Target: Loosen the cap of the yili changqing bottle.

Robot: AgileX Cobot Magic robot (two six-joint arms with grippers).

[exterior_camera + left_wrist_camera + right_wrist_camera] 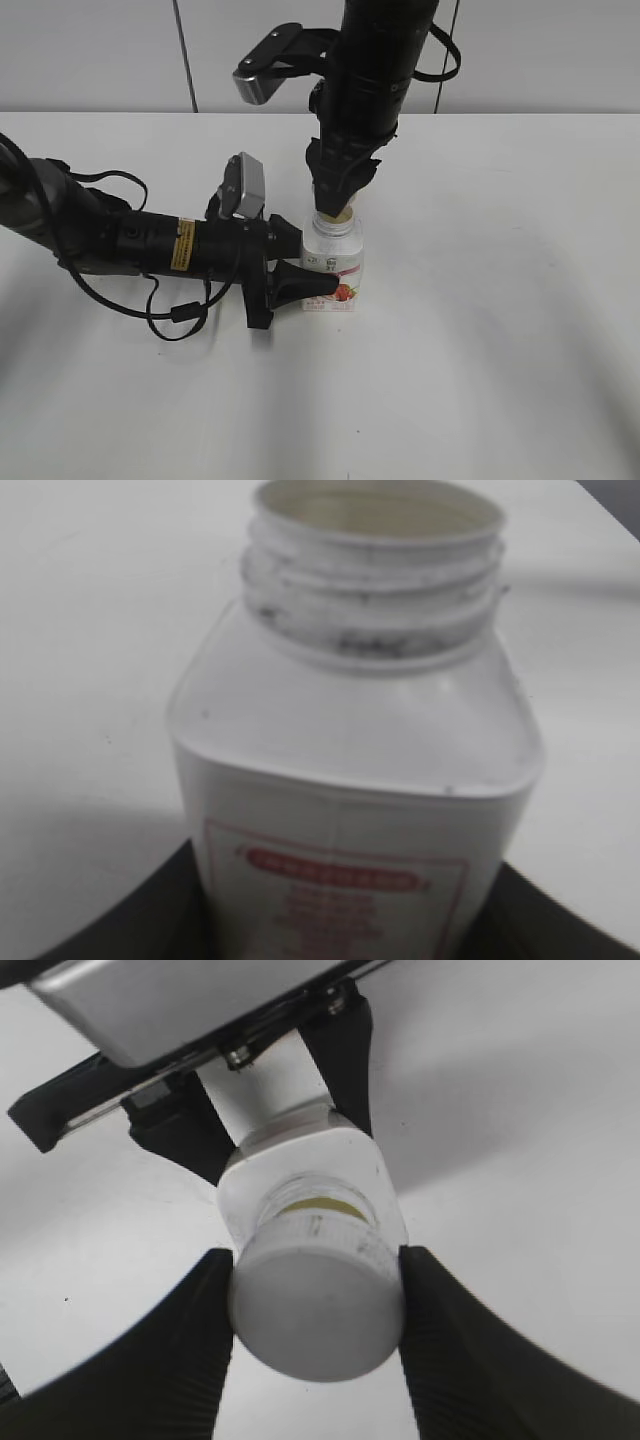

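Observation:
The yili changqing bottle [333, 268] stands upright on the white table, white with a pink and red strawberry label. My left gripper [298, 272] is shut on its body from the left; the left wrist view shows the bottle [360, 740] between my fingers [345, 925] with its threaded neck open and bare. My right gripper [335, 205] comes down from above and is shut on the cap [318, 1305], a white disc held just above the neck. The bottle's shoulders [300, 1175] show below the cap.
The white table [500, 330] runs out on all sides of the bottle. A black cable [180, 312] loops on the table under my left arm. A grey wall stands behind the table's far edge.

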